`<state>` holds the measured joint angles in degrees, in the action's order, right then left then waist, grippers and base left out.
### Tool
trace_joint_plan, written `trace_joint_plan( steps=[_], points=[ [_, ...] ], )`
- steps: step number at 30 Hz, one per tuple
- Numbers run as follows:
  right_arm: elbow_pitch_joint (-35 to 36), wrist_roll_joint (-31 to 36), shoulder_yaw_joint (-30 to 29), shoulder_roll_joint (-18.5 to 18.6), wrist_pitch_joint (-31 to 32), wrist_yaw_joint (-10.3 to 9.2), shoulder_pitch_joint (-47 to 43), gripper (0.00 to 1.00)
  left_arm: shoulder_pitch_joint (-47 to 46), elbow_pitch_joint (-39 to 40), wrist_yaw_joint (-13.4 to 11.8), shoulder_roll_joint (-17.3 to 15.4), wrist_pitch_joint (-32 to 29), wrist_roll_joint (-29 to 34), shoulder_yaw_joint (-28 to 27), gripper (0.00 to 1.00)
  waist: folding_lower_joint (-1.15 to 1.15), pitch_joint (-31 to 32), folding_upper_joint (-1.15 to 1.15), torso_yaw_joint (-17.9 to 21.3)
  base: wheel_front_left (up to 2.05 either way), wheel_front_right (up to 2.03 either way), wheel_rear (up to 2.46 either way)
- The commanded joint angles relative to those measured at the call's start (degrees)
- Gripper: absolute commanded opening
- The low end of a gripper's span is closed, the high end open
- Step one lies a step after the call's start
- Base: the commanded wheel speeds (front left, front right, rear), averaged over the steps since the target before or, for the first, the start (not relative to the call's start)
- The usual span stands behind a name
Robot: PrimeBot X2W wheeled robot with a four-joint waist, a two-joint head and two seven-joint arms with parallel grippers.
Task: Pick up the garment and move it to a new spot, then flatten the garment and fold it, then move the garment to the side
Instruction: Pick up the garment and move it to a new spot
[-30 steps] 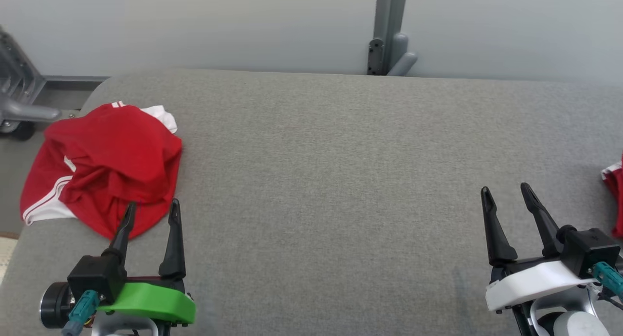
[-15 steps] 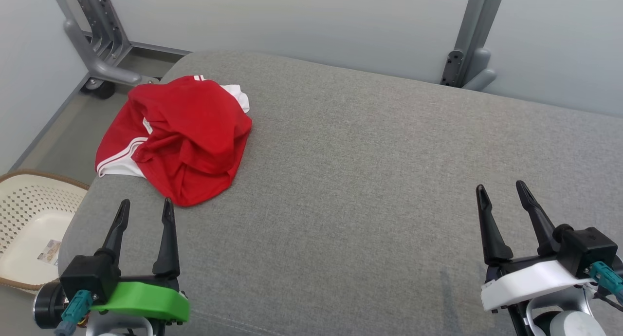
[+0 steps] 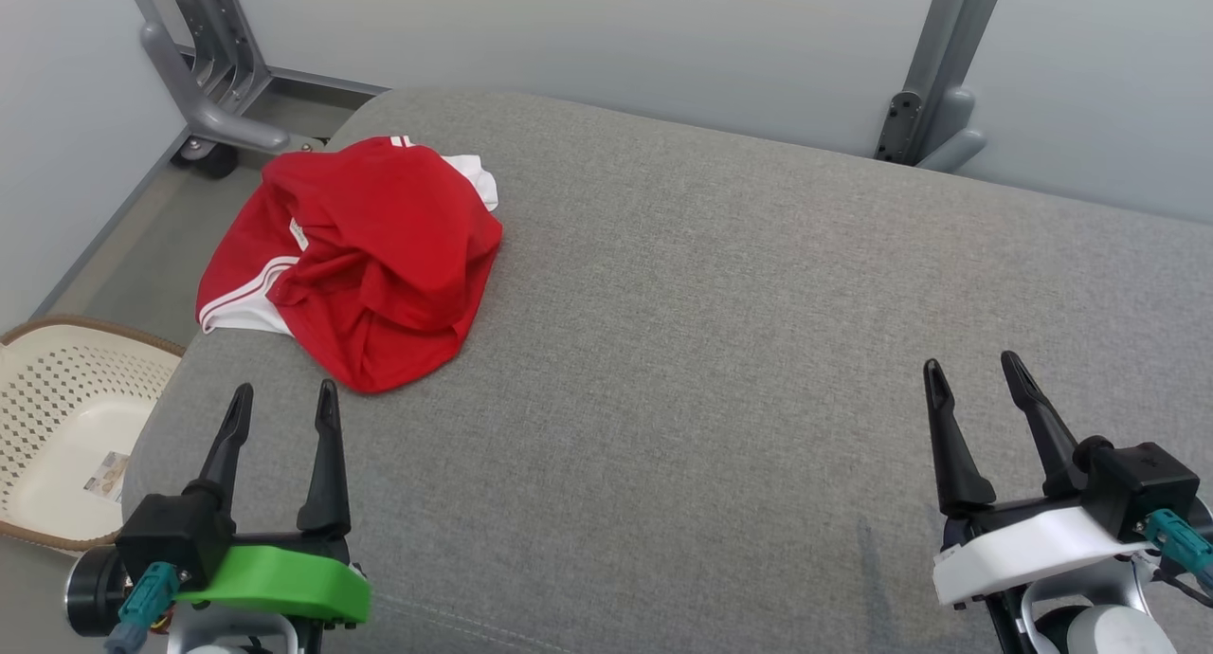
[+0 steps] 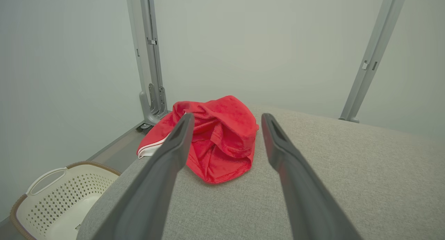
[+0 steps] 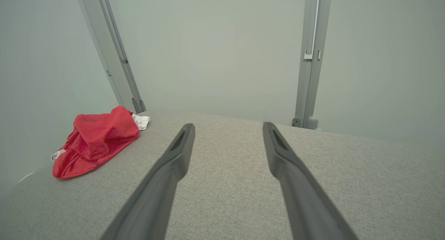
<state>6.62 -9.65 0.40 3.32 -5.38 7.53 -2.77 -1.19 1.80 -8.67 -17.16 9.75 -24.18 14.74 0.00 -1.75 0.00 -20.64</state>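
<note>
A crumpled red garment (image 3: 365,261) is lying untouched on a grey padded surface (image 3: 720,351). The left gripper (image 3: 284,389) and right gripper (image 3: 970,362) are being held with fingers wide and empty. Every step is apparently pending.

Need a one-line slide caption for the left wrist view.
Open left gripper aimed at the crumpled red garment on the grey cushion, white basket on the floor beside.

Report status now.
Left gripper and right gripper: jaws open, empty. Crumpled red-and-white fabric garment untouched, ahead of left gripper on grey upholstered surface. Nothing between.
</note>
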Motion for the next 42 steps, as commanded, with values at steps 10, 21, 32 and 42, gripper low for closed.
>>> trace_joint_plan(
  steps=[10,21,32,42],
  points=[
    [3.32,0.36,0.84,1.36,1.66,-0.09,2.77,1.00,-6.85,0.95,-0.12,0.60,1.64,-0.99,-1.50,1.00,0.00,-6.02,0.00,2.86,0.00,0.00,0.00],
    [7.91,-0.03,2.46,4.89,3.78,-0.09,9.27,1.00,-22.71,-14.95,4.04,1.13,-1.34,-6.79,-4.13,1.00,0.00,-19.56,0.00,9.44,0.00,0.00,0.00],
    [7.08,-0.75,3.07,5.66,2.81,-0.09,12.45,1.00,-32.19,-41.47,9.73,2.68,-4.67,-13.22,-5.17,1.00,0.00,-24.58,0.00,12.59,0.00,0.00,0.00],
    [5.45,-0.64,2.69,4.63,1.84,-0.09,12.40,1.00,-35.91,-51.69,10.81,2.22,4.32,-10.71,-5.34,0.00,0.00,-22.02,0.00,12.90,0.00,0.00,0.00]
  ],
)
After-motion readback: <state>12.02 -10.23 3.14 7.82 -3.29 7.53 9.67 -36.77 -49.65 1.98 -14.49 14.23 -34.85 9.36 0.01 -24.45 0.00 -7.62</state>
